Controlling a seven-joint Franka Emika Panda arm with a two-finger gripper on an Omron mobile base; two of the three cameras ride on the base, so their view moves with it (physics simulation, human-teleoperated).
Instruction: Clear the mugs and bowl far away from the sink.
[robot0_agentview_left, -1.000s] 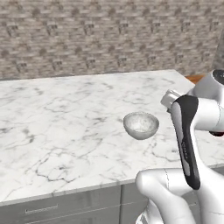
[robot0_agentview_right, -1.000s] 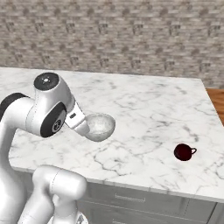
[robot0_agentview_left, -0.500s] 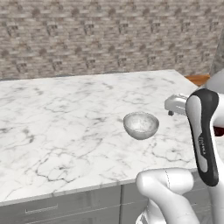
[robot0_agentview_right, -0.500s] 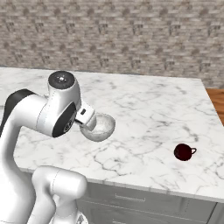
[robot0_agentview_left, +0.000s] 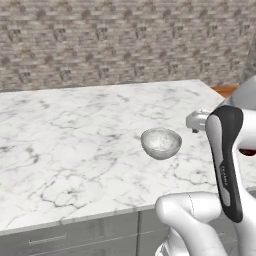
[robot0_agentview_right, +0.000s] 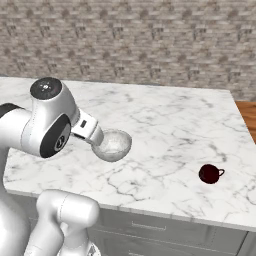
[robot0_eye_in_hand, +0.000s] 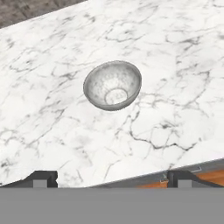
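The bowl (robot0_agentview_left: 161, 142), pale grey and speckled, stands upright on the white marble counter (robot0_agentview_left: 75, 135) about midway between its front and back edges. In the hand view the bowl (robot0_eye_in_hand: 113, 85) lies ahead of my gripper (robot0_eye_in_hand: 112, 179), well apart from it. My fingertips (robot0_eye_in_hand: 43, 177) stand wide apart, open, with nothing between them. From the right base view my hand covers the left rim of the bowl (robot0_agentview_right: 114, 145). A dark maroon mug (robot0_agentview_right: 209, 173) stands to the right of the bowl, handle to the right; a sliver of that mug (robot0_agentview_left: 245, 151) peeks out behind my forearm. The sink is out of view.
A brick wall (robot0_agentview_right: 150, 45) runs along the back of the counter. The counter's right end (robot0_agentview_right: 239, 115) drops to a wooden floor (robot0_agentview_right: 249, 112). Grey drawers (robot0_agentview_left: 60, 240) sit below the front edge. My own arm (robot0_agentview_left: 227, 165) blocks the lower right of the left base view.
My arm has barely moved, keeping the hand above the counter beside the bowl. Bowl and mug have not moved. The jaws have stayed open.
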